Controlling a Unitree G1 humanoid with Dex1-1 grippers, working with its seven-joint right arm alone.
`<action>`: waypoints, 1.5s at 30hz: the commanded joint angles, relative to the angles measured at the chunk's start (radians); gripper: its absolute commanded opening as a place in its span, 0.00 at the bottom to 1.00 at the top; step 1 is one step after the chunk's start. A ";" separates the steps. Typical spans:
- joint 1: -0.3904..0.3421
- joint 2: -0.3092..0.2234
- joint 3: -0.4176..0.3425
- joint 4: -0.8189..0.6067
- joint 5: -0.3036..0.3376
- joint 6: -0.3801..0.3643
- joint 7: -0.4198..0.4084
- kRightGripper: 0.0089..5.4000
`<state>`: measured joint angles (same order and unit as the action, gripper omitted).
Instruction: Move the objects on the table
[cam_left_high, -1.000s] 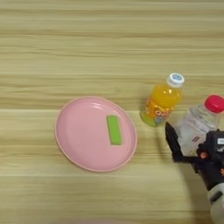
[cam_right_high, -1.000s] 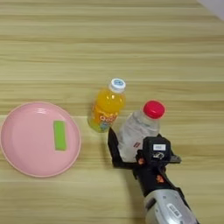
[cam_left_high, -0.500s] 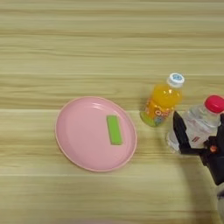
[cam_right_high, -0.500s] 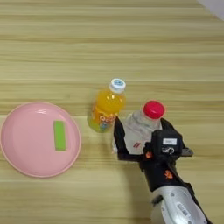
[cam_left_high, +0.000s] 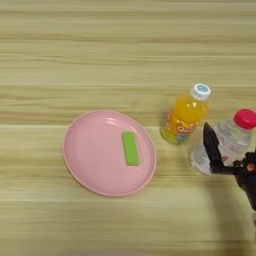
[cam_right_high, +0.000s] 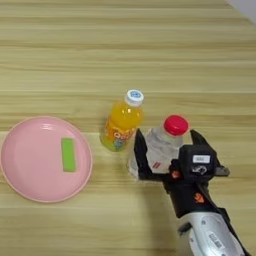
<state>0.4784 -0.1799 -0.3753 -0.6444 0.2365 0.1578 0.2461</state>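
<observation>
- The clear plastic water bottle with a red cap (cam_right_high: 159, 145) stands at the table's (cam_left_high: 100, 55) right, between the black two-fingered gripper's (cam_right_high: 167, 152) wide-open jaws; actual grip unclear.
- The flat bright-green block (cam_left_high: 131, 148) lies on a pink round plate (cam_left_high: 92, 160), left.

The setting looks like a robot test bench or lab setup rather than a lived-in home, though the view is too tight on the surface to be sure. A broad light-wood tabletop (cam_left_high: 75, 50) with pale grain stripes fills nearly the whole view. On it sits a spare set of everyday props: a pink plate (cam_left_high: 95, 160) carrying a green block (cam_left_high: 131, 148), an orange juice bottle (cam_right_high: 120, 125), and a clear water bottle (cam_right_high: 162, 145) with a red cap. A silver forearm (cam_right_high: 212, 240) with a black end effector (cam_right_high: 167, 152) reaches in at the water bottle. A sliver of grey shows at the upper right corner, beyond the tabletop's edge.
</observation>
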 joint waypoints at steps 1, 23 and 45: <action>-0.023 -0.026 -0.048 -0.068 0.020 -0.008 -0.019 1.00; -0.061 -0.039 -0.173 -0.157 0.107 0.029 -0.048 1.00; -0.089 -0.074 -0.296 -0.006 0.103 0.025 -0.066 1.00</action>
<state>0.4038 -0.2035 -0.6510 -0.6505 0.3568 0.2086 0.1812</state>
